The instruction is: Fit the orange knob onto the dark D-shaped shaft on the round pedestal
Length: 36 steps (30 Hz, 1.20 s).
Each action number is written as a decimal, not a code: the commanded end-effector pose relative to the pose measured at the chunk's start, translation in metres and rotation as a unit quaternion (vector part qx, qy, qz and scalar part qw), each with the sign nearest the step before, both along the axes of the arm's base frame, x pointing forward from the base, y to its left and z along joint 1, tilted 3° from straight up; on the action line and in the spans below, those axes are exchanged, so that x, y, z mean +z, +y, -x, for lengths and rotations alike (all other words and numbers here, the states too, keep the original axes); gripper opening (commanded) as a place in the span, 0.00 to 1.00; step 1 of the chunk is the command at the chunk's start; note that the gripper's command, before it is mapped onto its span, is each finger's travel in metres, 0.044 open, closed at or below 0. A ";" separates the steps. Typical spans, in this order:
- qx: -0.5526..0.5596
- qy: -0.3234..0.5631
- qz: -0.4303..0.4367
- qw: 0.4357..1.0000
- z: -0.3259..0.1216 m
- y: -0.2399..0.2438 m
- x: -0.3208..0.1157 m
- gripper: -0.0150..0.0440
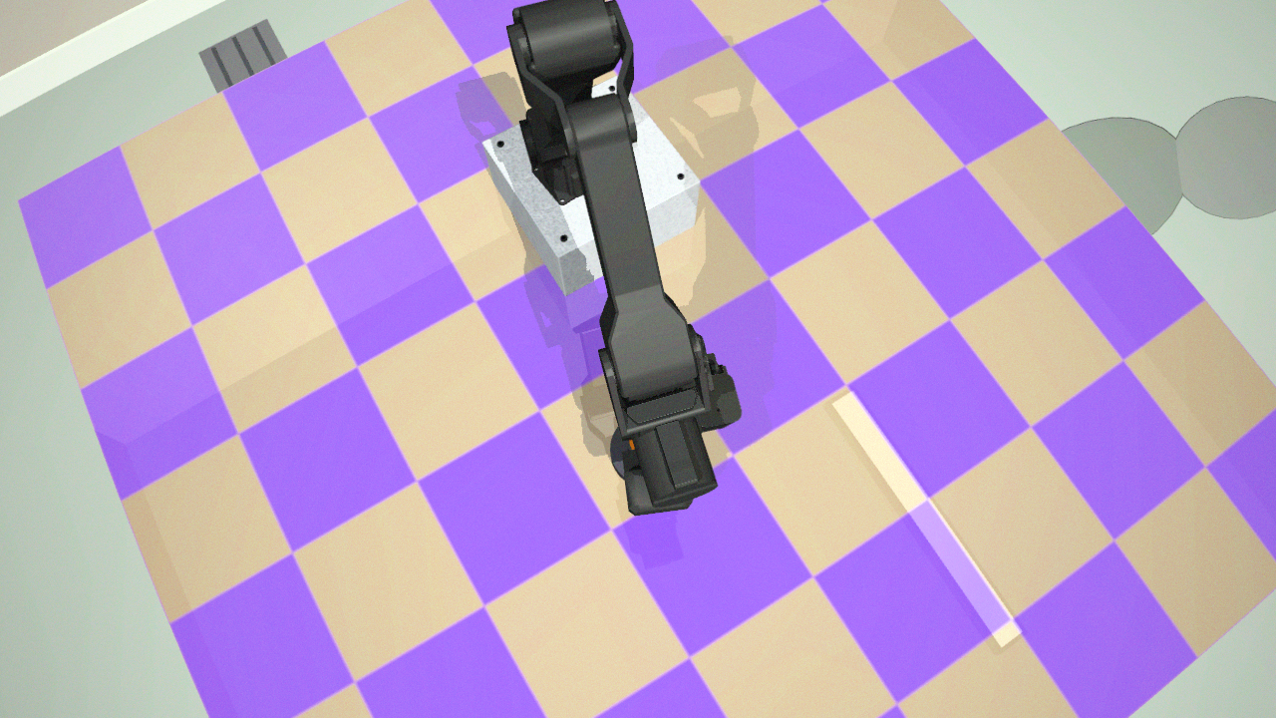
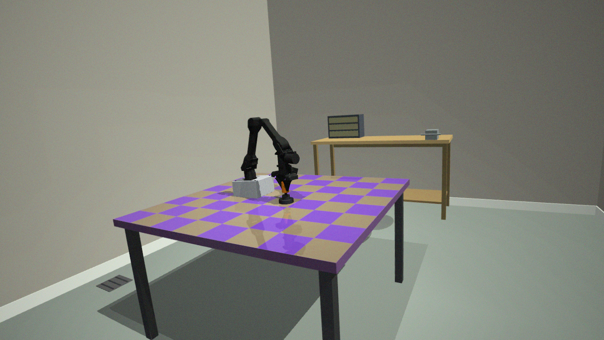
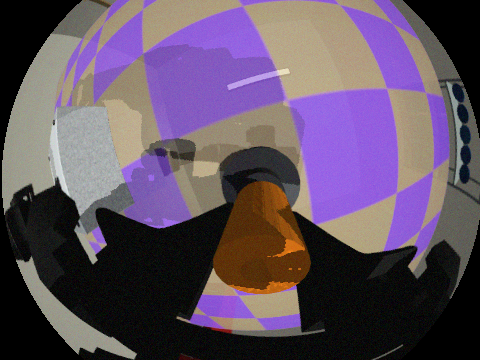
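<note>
One sliver of the orange knob (image 1: 631, 443) (image 2: 284, 187) (image 3: 262, 240) shows in the top view, beside the dark wrist of the robot arm (image 1: 624, 222) (image 2: 274, 134). From the exterior, the gripper (image 2: 285, 189) (image 3: 260, 212) points down with the knob clasped between its fingers, above the round pedestal (image 1: 617, 453) (image 2: 285, 200) (image 3: 291, 172) on the checkered table (image 1: 517, 500) (image 2: 236, 226) (image 3: 350, 150); the knob is not down on the pedestal. In the wrist view, the knob's narrower end overlaps the pedestal, hiding how it meets the shaft.

Black arm (image 2: 274, 137) bent over checkered table (image 2: 169, 219), apparently gripping orange knob (image 2: 284, 187)
</note>
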<state>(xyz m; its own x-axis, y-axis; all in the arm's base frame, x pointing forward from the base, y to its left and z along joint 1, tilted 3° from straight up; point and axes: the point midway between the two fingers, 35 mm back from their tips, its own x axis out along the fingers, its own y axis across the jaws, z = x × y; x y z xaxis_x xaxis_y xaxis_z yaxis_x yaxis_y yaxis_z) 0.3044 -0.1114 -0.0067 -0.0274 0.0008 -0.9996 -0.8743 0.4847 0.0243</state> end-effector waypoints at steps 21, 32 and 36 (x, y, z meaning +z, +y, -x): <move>0.045 0.000 0.001 0.999 -0.001 0.000 0.004 0.25; 0.106 0.000 -0.001 0.994 0.000 0.000 0.001 0.25; 0.106 0.000 -0.001 0.994 0.000 -0.001 0.000 0.25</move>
<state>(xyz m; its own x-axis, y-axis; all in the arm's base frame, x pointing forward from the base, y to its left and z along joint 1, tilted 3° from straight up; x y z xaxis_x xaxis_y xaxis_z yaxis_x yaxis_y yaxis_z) 0.3046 -0.1113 -0.0059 -0.0271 0.0007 -0.9996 -0.9556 0.2936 0.0261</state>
